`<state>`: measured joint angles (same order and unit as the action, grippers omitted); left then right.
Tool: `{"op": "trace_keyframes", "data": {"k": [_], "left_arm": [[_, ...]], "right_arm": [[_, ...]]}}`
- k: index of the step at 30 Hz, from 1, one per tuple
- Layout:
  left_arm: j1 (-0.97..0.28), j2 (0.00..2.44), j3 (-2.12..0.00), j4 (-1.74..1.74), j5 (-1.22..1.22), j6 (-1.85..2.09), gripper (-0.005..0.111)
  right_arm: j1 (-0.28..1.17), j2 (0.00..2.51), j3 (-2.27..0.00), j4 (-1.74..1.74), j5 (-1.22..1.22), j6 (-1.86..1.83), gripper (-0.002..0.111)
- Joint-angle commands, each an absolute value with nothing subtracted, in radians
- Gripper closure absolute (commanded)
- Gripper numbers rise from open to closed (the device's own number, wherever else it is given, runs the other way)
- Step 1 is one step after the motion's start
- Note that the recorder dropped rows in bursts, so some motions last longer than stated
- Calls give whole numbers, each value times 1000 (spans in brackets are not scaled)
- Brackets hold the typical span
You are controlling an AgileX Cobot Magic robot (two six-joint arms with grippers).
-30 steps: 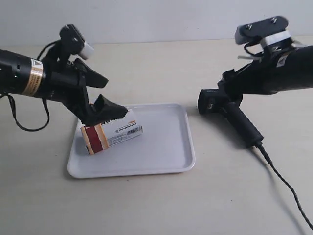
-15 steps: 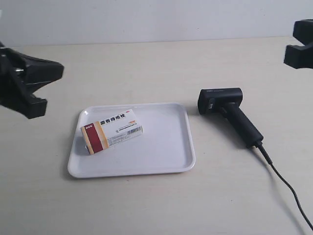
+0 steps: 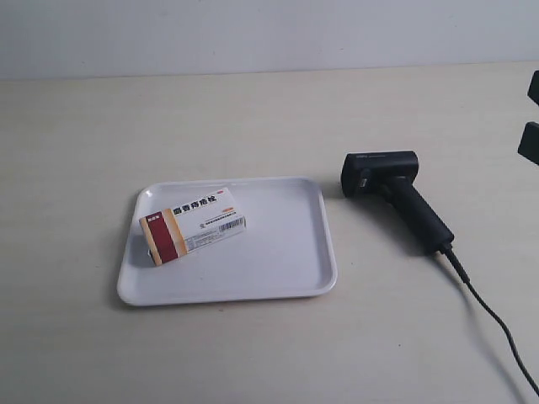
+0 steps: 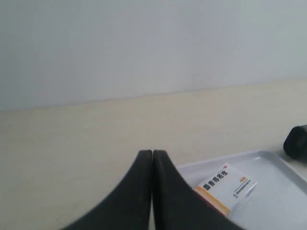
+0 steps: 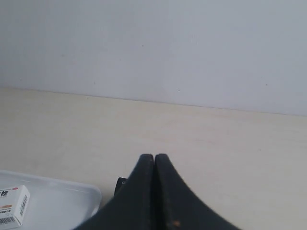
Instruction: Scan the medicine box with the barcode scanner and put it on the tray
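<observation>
Left gripper: in my left wrist view the left gripper (image 4: pixel 152 153) has its 2 fingers pressed flat together with nothing between them. It hangs in the air, well clear of everything.
Right gripper: the right gripper (image 5: pixel 154 156) reads the same in my right wrist view, fingers closed against each other and empty. The dark shape at the exterior view's 3 o'clock edge may belong to an arm; I cannot tell which.
Medicine box: the medicine box (image 3: pixel 192 225) lies flat inside the tray (image 3: pixel 278 269), toward the tray's 9 o'clock side, slightly skewed, with its red and orange end toward 8 o'clock and a barcode facing up.
Barcode scanner: the barcode scanner (image 3: pixel 396 192) lies on the table (image 3: pixel 253 118) just off the tray's 2 o'clock corner, head toward the tray, handle and cable (image 3: pixel 493 316) running off toward 5 o'clock.
Task state: I judge it finished, or very nearly so.
Risk 1: if I bring either arm back down, a closed gripper could shove the box across the smooth tray, or nudge the light tray itself.
Risk 2: the cable trails where an arm at the exterior view's right might sweep; snagging it could drag the scanner into the tray.
</observation>
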<state>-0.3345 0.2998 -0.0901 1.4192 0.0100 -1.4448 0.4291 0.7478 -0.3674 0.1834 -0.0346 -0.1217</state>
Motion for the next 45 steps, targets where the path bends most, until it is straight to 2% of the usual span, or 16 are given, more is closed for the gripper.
{"op": "trace_keyframes", "data": {"k": [1,13,23,30,35,39,45], "left_arm": [[-337,182,-73,1412,0,-1452,104],[-318,57,-44,1510,58,-1391,104],[-63,0,0,1511,100,-1391,104],[-26,0,0,1481,0,-1393,104],[-26,0,0,1060,22,-1143,104],[-26,0,0,590,32,-655,104],[-26,0,0,565,87,-549,104]], "right_arm": [[431,744,-365,183,-42,-121,108],[431,744,-365,183,-42,-121,108],[431,744,-365,183,-47,-121,108],[431,744,-365,183,-47,-121,108],[431,744,-365,183,-47,-121,108],[431,744,-365,183,-47,-121,108],[431,744,-365,183,-47,-121,108]]}}
